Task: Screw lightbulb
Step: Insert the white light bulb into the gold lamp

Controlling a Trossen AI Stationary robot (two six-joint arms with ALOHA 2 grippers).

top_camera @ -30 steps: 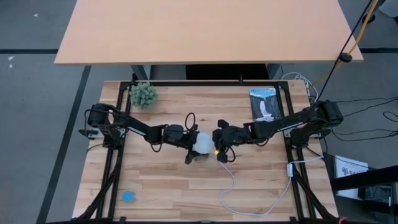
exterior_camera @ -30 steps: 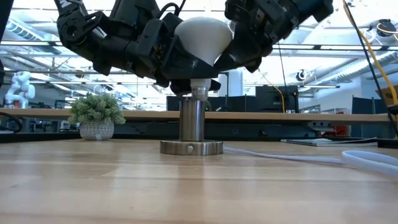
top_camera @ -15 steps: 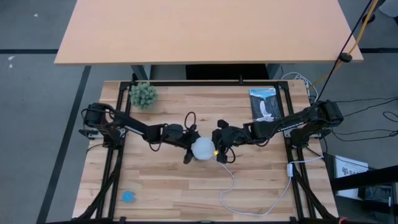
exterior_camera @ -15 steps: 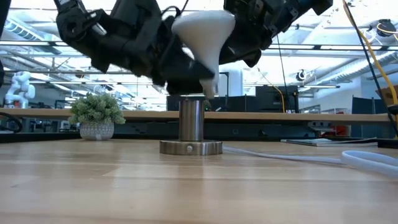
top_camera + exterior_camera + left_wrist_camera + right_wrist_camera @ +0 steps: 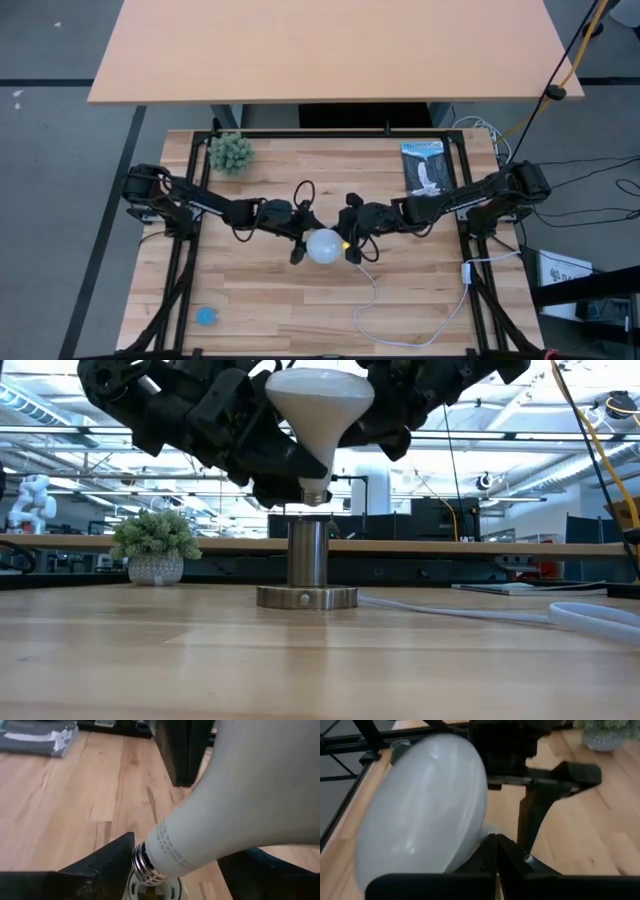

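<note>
The lightbulb (image 5: 318,415) hangs base-down over the silvery socket (image 5: 308,565) at mid-tabletop (image 5: 270,310) — its threaded base sits just above the socket mouth, slightly tilted. The left claw (image 5: 297,236) grips it across the neck, fingers spread wide around it. The right claw (image 5: 350,240) sits against the bulb's other side, fingers pressed fully together — holding nothing.
</note>
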